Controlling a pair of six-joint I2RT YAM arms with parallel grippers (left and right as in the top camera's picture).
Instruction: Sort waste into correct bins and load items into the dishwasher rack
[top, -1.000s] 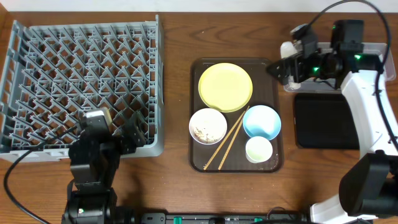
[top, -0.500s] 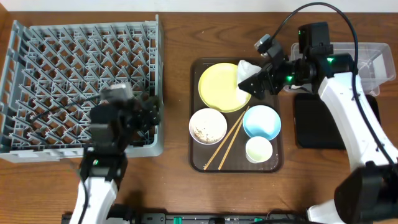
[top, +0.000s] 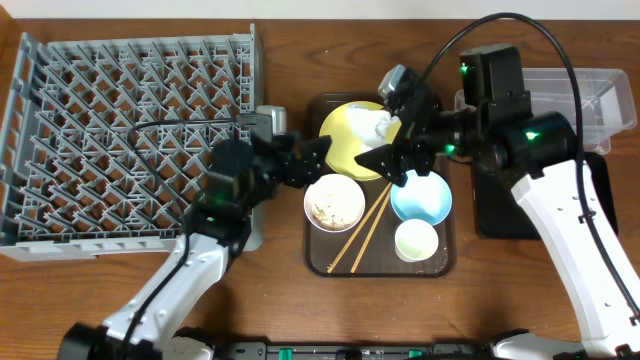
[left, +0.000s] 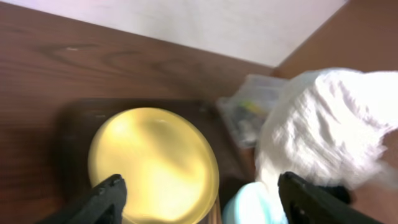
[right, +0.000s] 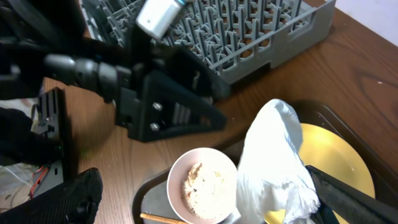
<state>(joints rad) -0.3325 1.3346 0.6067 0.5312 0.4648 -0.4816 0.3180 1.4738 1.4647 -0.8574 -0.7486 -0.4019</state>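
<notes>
Right gripper (top: 388, 150) is hanging with its 2 fingers (right: 68, 199) spread wide around the napkin (right: 273, 162). The napkin is hanging from that gripper over the right side of the yellow plate (top: 350, 130) on the brown tray (top: 385, 262). Left gripper (left: 199, 183) is hovering open by the plate's left edge. I'm judging the napkin ungripped, so I'm planning to centre on it, close firmly, then lift clear before heading toward the clear tub (top: 600, 95) far right.

My left gripper (top: 318, 162) and right gripper (top: 388, 165) flank the yellow plate (top: 350, 135), with the crumpled napkin (top: 377, 125) over its right rim; I see little room there. My right arm crosses the black tray (top: 495, 215). The table (top: 480, 300) in front of the serving tray (top: 312, 250) is open.
</notes>
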